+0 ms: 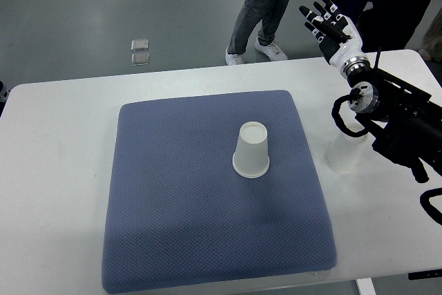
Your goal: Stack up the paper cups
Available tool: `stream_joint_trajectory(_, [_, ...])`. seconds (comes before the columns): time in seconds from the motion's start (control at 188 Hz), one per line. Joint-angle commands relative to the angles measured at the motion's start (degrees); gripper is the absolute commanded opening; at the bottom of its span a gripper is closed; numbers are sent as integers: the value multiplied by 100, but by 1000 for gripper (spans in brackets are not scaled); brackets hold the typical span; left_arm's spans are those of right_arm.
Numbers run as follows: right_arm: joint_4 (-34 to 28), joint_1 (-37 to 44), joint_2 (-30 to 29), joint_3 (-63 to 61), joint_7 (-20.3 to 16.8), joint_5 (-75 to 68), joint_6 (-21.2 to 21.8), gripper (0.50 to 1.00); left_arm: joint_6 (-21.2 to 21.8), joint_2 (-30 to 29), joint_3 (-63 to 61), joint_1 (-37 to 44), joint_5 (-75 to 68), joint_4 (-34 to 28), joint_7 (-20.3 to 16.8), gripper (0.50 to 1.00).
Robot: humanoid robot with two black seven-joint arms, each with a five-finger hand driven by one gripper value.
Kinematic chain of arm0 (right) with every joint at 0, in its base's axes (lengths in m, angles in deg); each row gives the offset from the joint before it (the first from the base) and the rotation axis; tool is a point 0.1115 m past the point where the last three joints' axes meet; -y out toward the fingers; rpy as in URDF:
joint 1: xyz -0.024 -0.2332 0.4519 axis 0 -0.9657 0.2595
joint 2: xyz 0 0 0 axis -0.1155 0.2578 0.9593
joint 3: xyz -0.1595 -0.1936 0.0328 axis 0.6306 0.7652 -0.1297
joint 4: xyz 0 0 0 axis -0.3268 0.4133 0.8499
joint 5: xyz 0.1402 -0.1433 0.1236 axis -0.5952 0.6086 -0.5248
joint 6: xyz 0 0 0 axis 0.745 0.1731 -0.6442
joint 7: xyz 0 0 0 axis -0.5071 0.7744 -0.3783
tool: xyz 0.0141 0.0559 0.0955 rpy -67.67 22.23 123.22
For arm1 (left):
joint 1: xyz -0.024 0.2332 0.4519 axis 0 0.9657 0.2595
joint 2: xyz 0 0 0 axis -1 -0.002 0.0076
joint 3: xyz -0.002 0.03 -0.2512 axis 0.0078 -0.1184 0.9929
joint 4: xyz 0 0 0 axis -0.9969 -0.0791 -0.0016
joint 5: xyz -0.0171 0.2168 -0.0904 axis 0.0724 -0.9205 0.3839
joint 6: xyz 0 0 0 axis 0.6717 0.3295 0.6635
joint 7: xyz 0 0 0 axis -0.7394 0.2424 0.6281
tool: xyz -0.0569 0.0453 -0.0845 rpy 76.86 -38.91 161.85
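Blue mat [207, 240] on white bench [55, 170], upside-down paper cup [251, 150] right of its centre, well below-left of the fingers [324, 15]. Right hand [331, 27] raised over bench's far edge, fingers spread wide, holding nothing. 2nd cup [343, 153] beside mat, under the forearm.

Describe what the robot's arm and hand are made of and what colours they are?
The right hand has black jointed fingers on a white palm, joined by a silvery metal wrist ring to a boxy black arm. A black cable loops beside the wrist.
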Motion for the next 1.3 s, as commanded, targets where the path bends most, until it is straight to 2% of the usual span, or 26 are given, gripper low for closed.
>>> stream_joint_trajectory(0.0, [2,54,-13,7,1,18,-68,913,0,0,0,0,2,4,1,1000])
stream_joint_trajectory(0.271, [-33,133,31,-2,1,9,-112,913,0,0,0,9,2,-5,1,1000])
stream_joint_trajectory(0.553, [-394,265,242,16,1,9,-261,913,0,0,0,35,2,-5,1,1000])
stream_joint_trajectory(0.692, [-570,370,523,147,-7,281,-182,913,0,0,0,44,2,-5,1,1000])
stream_joint_trajectory(0.846, [-1150,379,1262,517,-25,1521,-103,913,0,0,0,35,2,-5,1,1000])
stream_joint_trajectory(1.032, [-1976,397,2413,1141,-157,2443,451,913,0,0,0,35,2,-5,1,1000])
stream_joint_trajectory(1.118, [-2406,546,3054,1386,-166,3058,855,913,0,0,0,35,2,-5,1,1000])
stream_joint_trajectory(1.293, [-3127,748,3942,1694,-166,4429,1628,913,0,0,0,35,2,-5,1,1000])
